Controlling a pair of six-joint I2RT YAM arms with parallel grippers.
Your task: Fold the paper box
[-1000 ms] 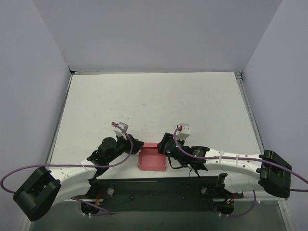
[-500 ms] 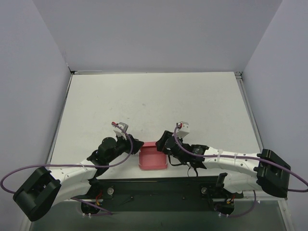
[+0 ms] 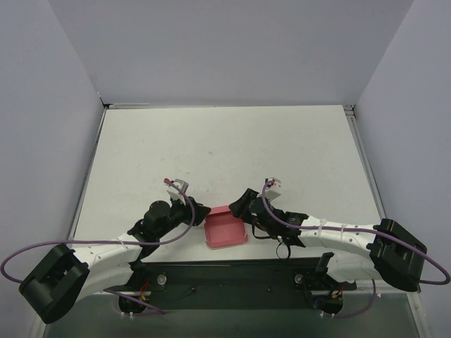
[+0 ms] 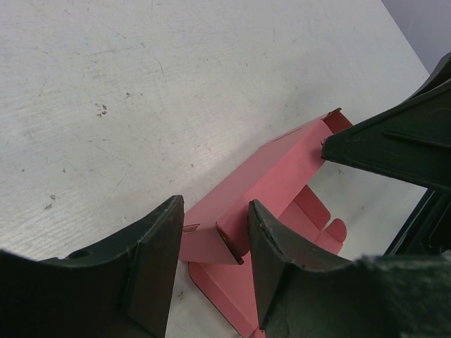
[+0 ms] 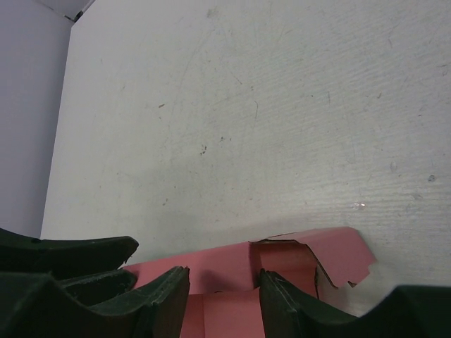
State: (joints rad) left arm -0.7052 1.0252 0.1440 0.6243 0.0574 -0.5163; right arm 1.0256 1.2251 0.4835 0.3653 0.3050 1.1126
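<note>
Closest to the arm bases, on the near strip of the white table (image 3: 232, 148): the paper box (image 3: 225, 231), pink-red, tray-like, walls partly raised, hollow side up. Lying midway between the two arms, long axis roughly near-to-far but skewed, near end swung a little toward the right arm. Flanked on both sides: left gripper (image 3: 199, 213) at the far-left corner, right gripper (image 3: 243, 206) at the far-right corner, so neither nearer than the other, both right at the card. From the left wrist view, fingers (image 4: 158, 267) part-spread, astride a folded corner of the box, side wall running away from them toward the black tip of the other claw. From the right wrist view, much the same mirrored: jaws part-spread, a raised wall and a tucked flap showing in the gap, a scalloped tab off to the right. Cannot tell for either claw whether the pads pinch the card or merely bracket it, contact edges hidden behind the fingers. Judging from that, step in hand likely the raising and tucking of the far end wall, the coming move turning on both claws working that same far edge from opposite sides, inward toward each other. Beyond the box, white table running out to the grey back walls (image 3: 225, 49)
</note>
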